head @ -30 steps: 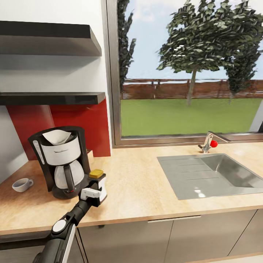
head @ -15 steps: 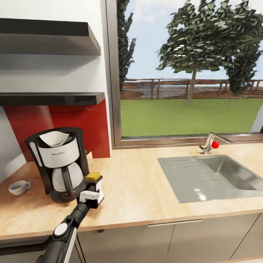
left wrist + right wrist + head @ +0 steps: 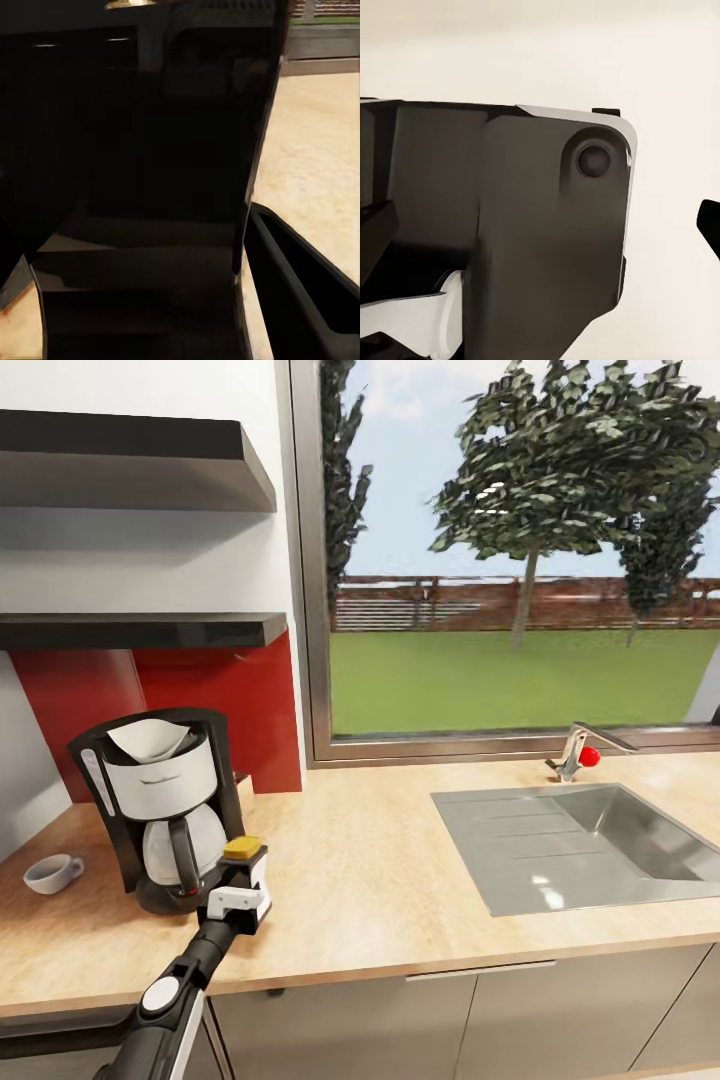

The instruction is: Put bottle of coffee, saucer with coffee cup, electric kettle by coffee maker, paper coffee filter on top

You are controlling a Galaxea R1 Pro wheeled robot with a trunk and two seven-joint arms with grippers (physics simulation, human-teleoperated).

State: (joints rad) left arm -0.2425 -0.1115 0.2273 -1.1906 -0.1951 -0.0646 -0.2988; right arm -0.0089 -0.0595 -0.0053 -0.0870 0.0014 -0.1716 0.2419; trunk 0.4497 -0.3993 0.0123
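Setting: kitchen desk (image 3: 380, 880) of light wood under a wide window, with a steel sink (image 3: 590, 840) set into it at the right and two dark wall shelves (image 3: 140, 628) above the left end.
Coffee maker: coffee maker (image 3: 165, 810) stands upright on the desk against the red back panel, as the task requires.
Filter: paper coffee filter (image 3: 150, 738) sits in the open top of the machine; this part appears done.
Cup: coffee cup (image 3: 48, 873) rests directly on the desk, beside the machine on its wall side, with no saucer under it.
Bottle: bottle of coffee (image 3: 244, 860), yellow-capped, is upright just beside the machine's base, low over the desk; judged to be at its intended spot.
Left claw: left claw (image 3: 240, 890) is at the bottle's body and seems to grip it, but its jaws are hidden from the head camera and the wrist picture is too dark to confirm.
Right claw: state cannot be told.
Remaining: saucer and electric kettle.
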